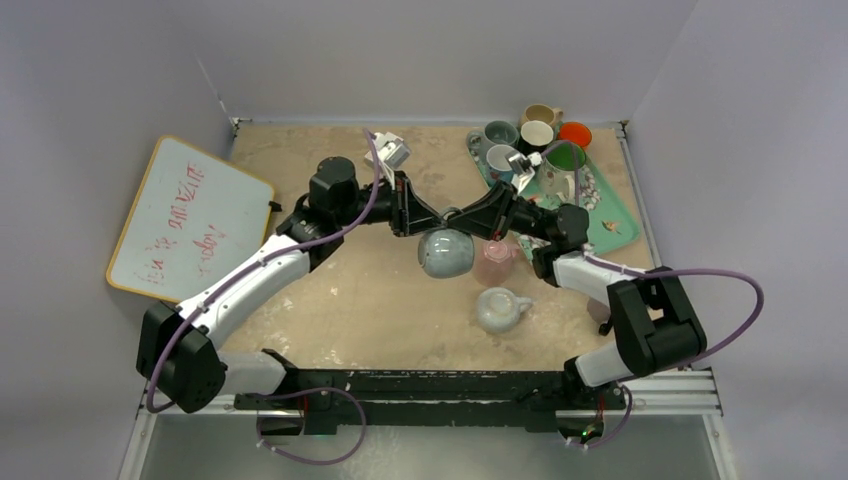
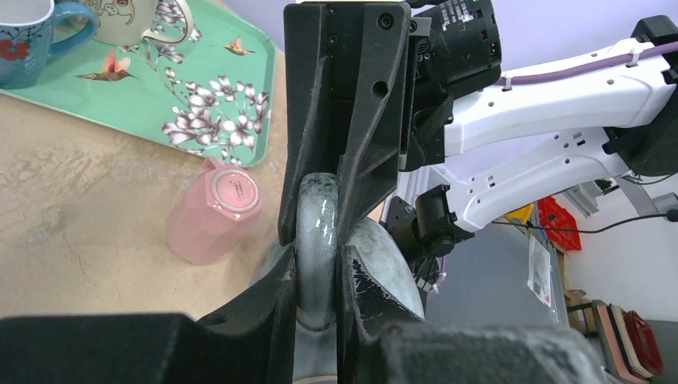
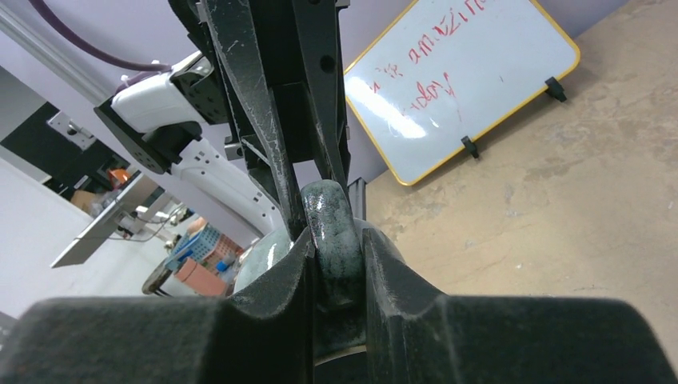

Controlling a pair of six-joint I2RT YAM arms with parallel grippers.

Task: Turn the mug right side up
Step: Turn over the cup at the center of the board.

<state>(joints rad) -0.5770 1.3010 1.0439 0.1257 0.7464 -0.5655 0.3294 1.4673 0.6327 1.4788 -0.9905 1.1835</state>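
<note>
A: Hidden or cropped?
B: Mug (image 1: 446, 252) mouth out of sight. Handle (image 2: 318, 208) half buried between left claw (image 2: 318, 256) and right claw (image 3: 337, 240). Body cropped in both wrist views.
A: Claw state?
B: Each pressed onto the mug handle, from opposite sides.
A: Mug, look and place?
B: Grey-green glaze, glossy, speckled. Hanging just below both claws. Pink cup (image 1: 495, 262) beside, under right claw.
</note>
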